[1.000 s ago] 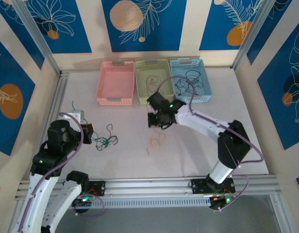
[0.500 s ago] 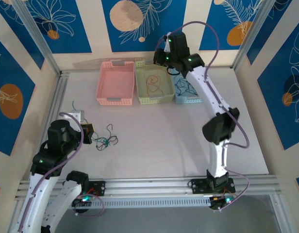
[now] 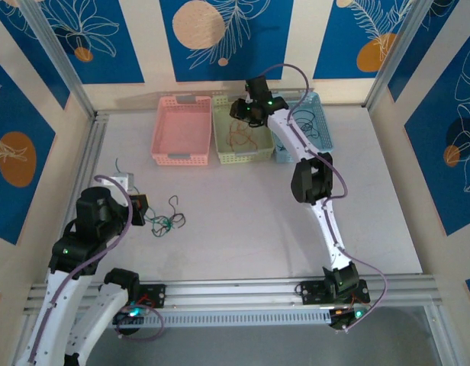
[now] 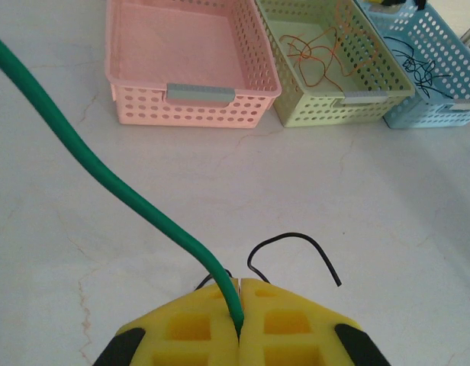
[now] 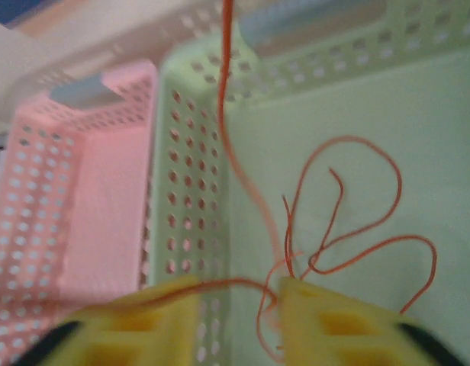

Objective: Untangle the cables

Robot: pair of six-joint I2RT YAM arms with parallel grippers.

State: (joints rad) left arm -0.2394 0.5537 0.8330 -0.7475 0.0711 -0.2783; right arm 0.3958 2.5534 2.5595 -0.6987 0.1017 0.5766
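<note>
My left gripper (image 4: 240, 288) is shut on a green cable (image 4: 90, 160) that rises to the upper left. A curled black cable (image 4: 296, 240) lies just beyond its yellow fingertips. From above, the left gripper (image 3: 140, 206) sits beside a small green and black tangle (image 3: 165, 221) on the table. My right gripper (image 3: 241, 113) hangs low over the green basket (image 3: 220, 133), where orange-red cables (image 3: 239, 137) lie. In the right wrist view its jaws (image 5: 239, 293) stand apart. One orange-red cable (image 5: 227, 114) trails across the left finger and through the gap, above other loops (image 5: 349, 206).
The pink basket (image 3: 181, 158) stands left of the green one. The blue basket (image 3: 326, 137) on the right holds black cables (image 3: 304, 126). A small white box (image 3: 120, 183) beside the green wire is part of the left gripper. Metal frame rails border the table.
The right arm carried the orange-red cable from the table's middle up and over to the green basket, came down low, and its jaws opened. The left arm stayed still.
</note>
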